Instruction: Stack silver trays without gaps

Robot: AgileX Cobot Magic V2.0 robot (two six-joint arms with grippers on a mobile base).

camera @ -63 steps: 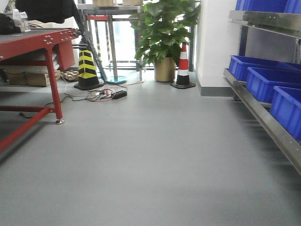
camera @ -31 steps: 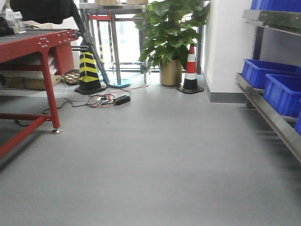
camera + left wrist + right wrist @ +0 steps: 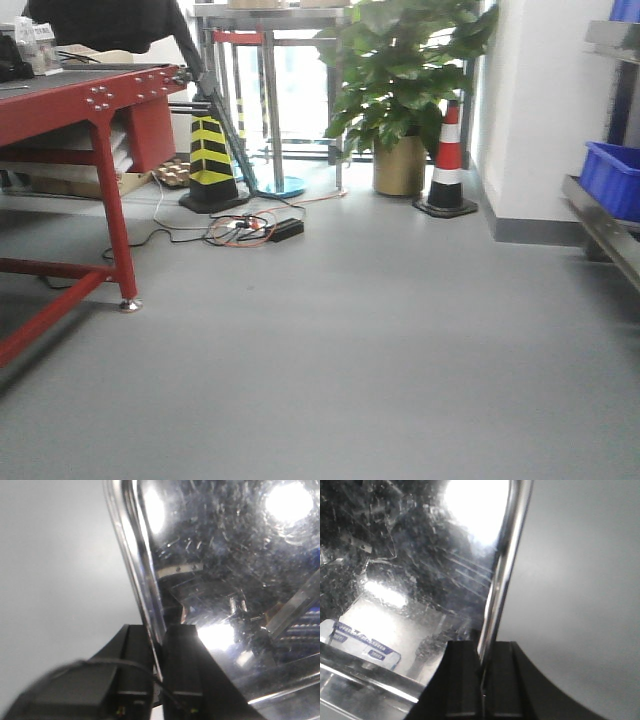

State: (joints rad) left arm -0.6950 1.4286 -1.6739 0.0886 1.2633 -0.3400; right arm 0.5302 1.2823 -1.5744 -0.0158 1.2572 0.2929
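Note:
A shiny scratched silver tray (image 3: 225,570) fills the left wrist view. My left gripper (image 3: 157,635) is shut on its rim, one black finger on each side of the edge. In the right wrist view the same kind of silver tray (image 3: 410,570) fills the left part, and my right gripper (image 3: 482,652) is shut on its rim. Grey floor shows beyond the tray in both wrist views. Neither tray nor grippers show in the front view. I cannot tell whether it is one tray or a stack.
Front view: grey floor (image 3: 350,350) ahead. A red metal table (image 3: 90,110) stands left. A yellow-black cone (image 3: 212,160), cables (image 3: 245,228), a potted plant (image 3: 405,100) and a red-white cone (image 3: 447,160) stand at the back. A blue bin (image 3: 612,180) on a steel shelf sits far right.
The front view has swung left: the shelf with blue bins has slid toward the right edge, and the plant, cones and red table have shifted right.

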